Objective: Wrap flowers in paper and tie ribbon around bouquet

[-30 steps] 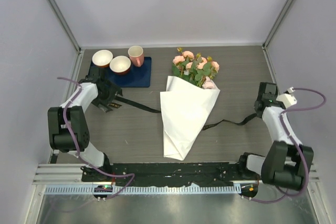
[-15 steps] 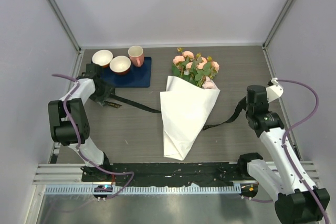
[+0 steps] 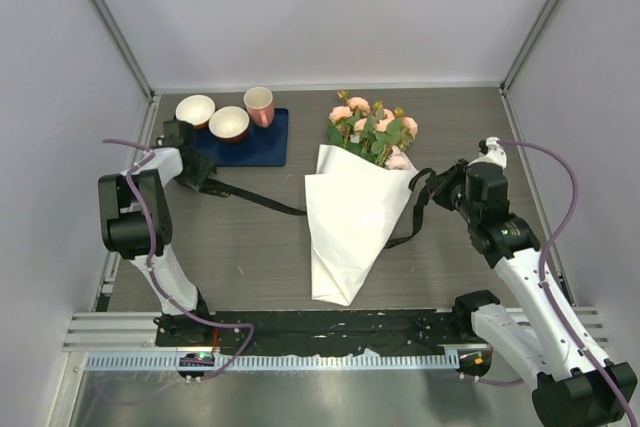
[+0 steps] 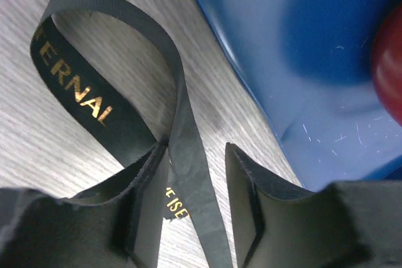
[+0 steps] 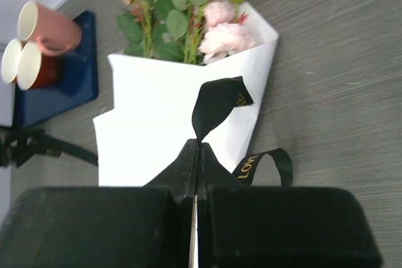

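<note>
1. At the far left of the table (image 3: 250, 257), the left gripper (image 3: 197, 175) sits low, just beside the near left corner of a dark blue mat (image 3: 262, 142). The mat carries two white-lined bowls (image 3: 229, 123) and a pink cup (image 3: 259, 105).
2. The left wrist view shows what the top view cannot. The gripper's fingers (image 4: 245, 205) stand apart, and one strand of the black ribbon (image 4: 94, 101) runs between them. It lies against one finger, with a gap to the other. Beyond the fingertips the ribbon curls into a loop with gold letters reading "ERNAL", and a lower fold reads "ISE".
3. In the top view the ribbon leaves this gripper, runs right across the table and slips under the left edge of the bouquet (image 3: 352, 237).
4. The bouquet lies mid-table. Its white paper (image 3: 355, 209) forms a cone with the tip toward the near edge, and the pink flowers (image 3: 372, 127) with green leaves are at the far end.
5. The ribbon comes out at the cone's right edge and rises in a loop to the right gripper (image 3: 447, 190).
6. The right wrist view shows that gripper pressed closed on the ribbon. A short end stands up over the paper, and a side loop shows the gold letters "LOV".
</note>
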Motion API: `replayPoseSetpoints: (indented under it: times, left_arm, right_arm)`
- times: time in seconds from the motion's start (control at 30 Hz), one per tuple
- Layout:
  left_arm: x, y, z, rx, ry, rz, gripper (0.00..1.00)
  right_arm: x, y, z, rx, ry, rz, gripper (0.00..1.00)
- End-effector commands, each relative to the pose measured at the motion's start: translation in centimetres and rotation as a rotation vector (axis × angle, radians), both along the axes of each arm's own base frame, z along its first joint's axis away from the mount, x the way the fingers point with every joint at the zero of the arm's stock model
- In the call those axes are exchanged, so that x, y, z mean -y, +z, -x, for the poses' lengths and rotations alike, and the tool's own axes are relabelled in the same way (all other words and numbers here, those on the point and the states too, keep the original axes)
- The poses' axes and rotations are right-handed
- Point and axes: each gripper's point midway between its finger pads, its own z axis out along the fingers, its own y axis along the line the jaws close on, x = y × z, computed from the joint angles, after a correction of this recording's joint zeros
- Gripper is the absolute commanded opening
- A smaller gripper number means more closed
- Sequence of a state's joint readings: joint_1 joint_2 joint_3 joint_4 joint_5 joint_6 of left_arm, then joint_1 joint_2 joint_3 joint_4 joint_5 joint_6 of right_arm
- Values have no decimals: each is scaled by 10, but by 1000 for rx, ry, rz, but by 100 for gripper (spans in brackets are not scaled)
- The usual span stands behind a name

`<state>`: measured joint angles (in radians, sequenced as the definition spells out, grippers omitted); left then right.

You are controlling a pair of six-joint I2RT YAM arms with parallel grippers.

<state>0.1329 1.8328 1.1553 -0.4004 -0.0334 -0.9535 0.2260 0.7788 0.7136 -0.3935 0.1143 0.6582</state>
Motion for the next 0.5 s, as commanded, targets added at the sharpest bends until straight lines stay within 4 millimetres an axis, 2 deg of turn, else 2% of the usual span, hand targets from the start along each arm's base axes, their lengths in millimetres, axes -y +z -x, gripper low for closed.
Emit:
replayPoseSetpoints:
  times: [0.0,0.03,0.07,0.1,0.13,0.23,0.27,0.3,0.33,0.37,0.47]
  left_arm:
    - [-15,-4,-14,7,-6,-81,36]
    - [-16,-4,-14,12,-9,-87,32]
    - [-16,-4,-15,18,-14,-89,22]
    - [-16,-6,-12,11,-15,-92,3]
    - [-17,-7,-11,7,-16,-97,0]
    - [-13,-9,-8,-2,-42,-93,0]
    - [-13,-1,-7,16,-41,-106,0]
    - [-11,-2,1,8,-42,-115,0]
    - [-3,2,1,34,-48,-118,0]
    - [1,20,1,86,-54,-124,0]
    - [15,20,29,69,-56,-103,0]
  right_arm:
    - [-38,41,1,128,223,-38,0]
    - [-43,47,2,143,248,-43,0]
    - [-53,52,6,157,315,-59,0]
    - [-59,58,6,181,342,-65,0]
    - [-65,65,8,194,371,-74,0]
    - [-82,83,13,234,461,-100,0]
    - [-91,88,17,242,509,-116,0]
    - [-97,93,18,247,527,-132,0]
    - [-101,101,18,262,542,-144,0]
    - [-112,106,20,277,576,-161,0]
    - [-134,113,14,279,608,-208,0]
